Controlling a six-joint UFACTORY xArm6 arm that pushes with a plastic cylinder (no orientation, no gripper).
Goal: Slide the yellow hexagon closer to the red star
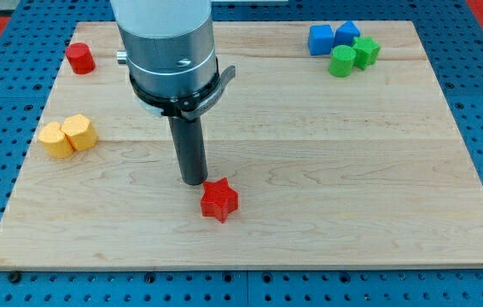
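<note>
My tip (194,181), a bare rod end with nothing to open or close, held nothing and rested on the wooden board (327,188) just up-left of the red star (219,200), apparently not touching it. The yellow hexagon (79,132) sat well apart at the view's left, touching a second yellow block (55,139) of unclear shape. A red cylinder (79,58) stood near the top-left corner. At top right clustered two blue blocks (320,39) (346,34), a green cylinder (341,61) and a green star (365,51).
</note>
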